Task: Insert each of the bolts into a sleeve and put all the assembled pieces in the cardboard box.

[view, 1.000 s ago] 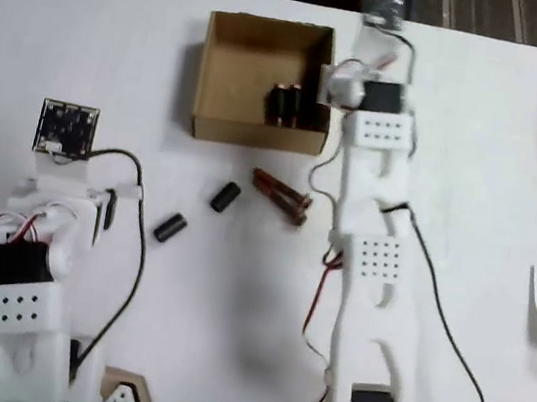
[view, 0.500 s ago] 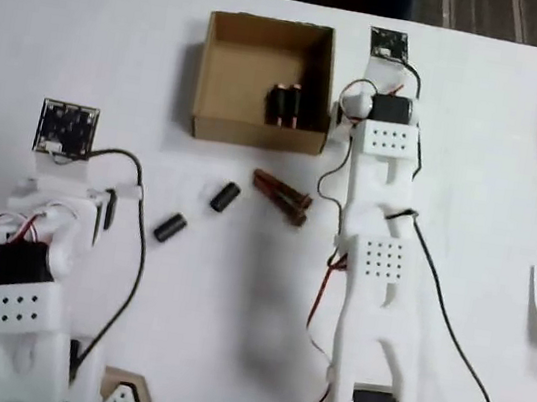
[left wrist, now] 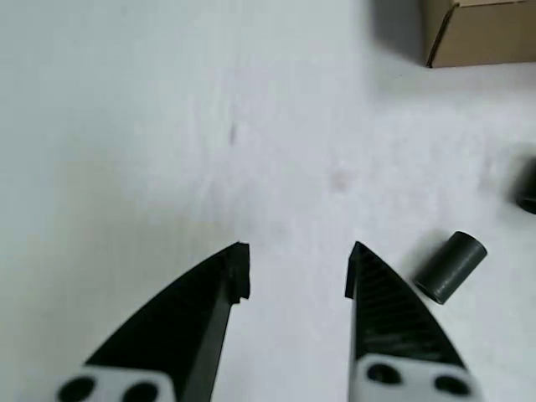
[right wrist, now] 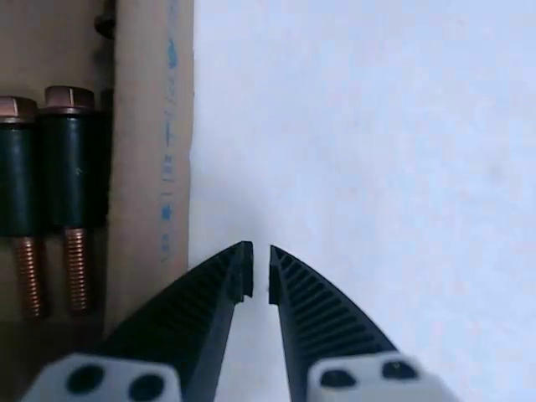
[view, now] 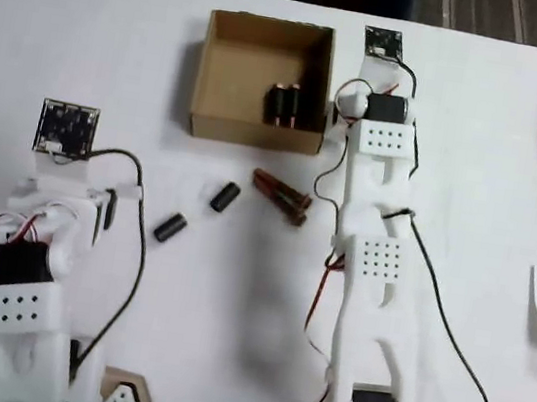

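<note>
While the ridged left pincer [left wrist: 297, 270] gapes, the serrated right pincer [right wrist: 260, 272] sits nearly together.

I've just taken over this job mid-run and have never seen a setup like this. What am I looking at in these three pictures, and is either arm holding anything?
You see two small white robot arms, the left arm and the right arm, at a white table. Each ends in two black fingers. The high view looks down on everything. The other two pictures come from cameras on the arms' wrists and look along the fingers.

The left gripper is open and empty, close to the nearer sleeve. The right gripper has its fingers almost together, holds nothing, and sits just outside the cardboard box.

In the box lie two assembled pieces. On the table in front of it lie two bare bolts and the second sleeve.
</note>
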